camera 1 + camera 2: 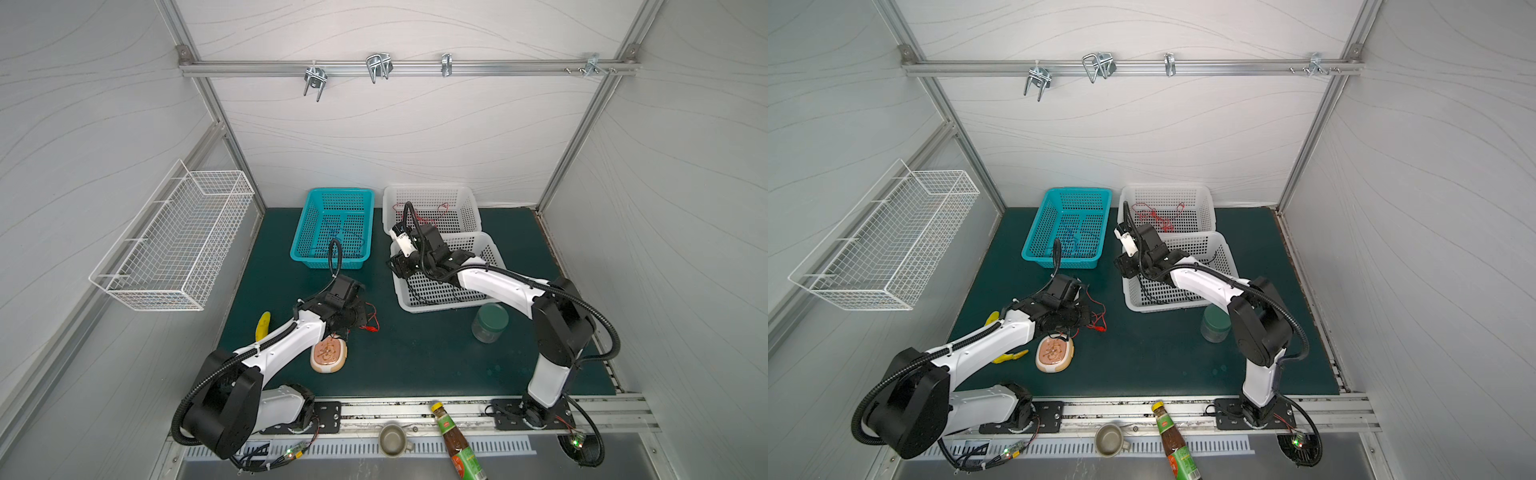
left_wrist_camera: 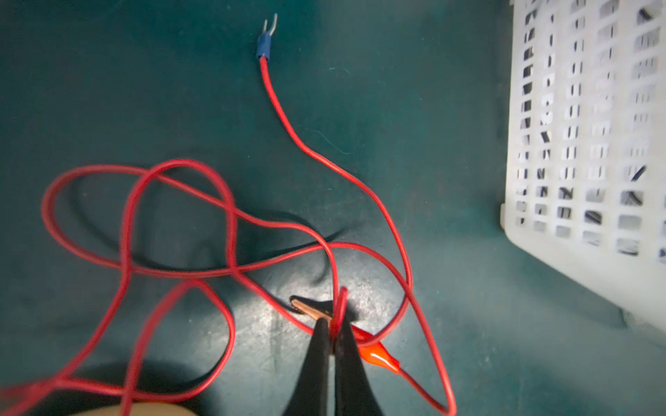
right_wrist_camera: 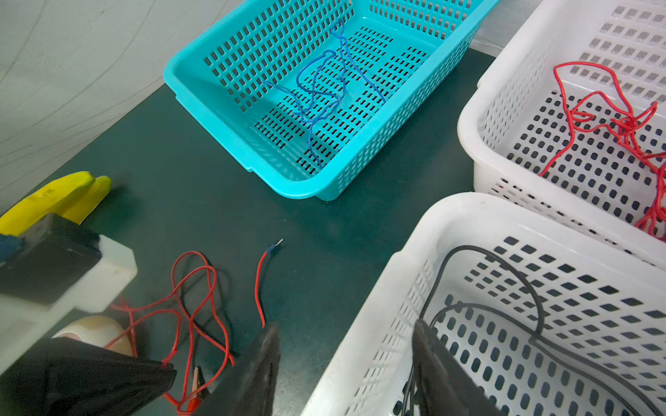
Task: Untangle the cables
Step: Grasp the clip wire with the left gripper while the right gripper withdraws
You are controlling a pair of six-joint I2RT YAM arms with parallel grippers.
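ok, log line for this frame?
left gripper: shut on red cable, on mat | right gripper: open, over white basket rim | black cable: in basket

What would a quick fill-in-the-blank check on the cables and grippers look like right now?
The left gripper is shut on the loose red cable; the jaws of the right gripper are ____.
The blue cable lies inside the turquoise ____.
The black cable lies in the near basket, which is ____.
The loose red cable ends in a fork terminal with a ____ sleeve.
Missing words: open; basket; white; blue.
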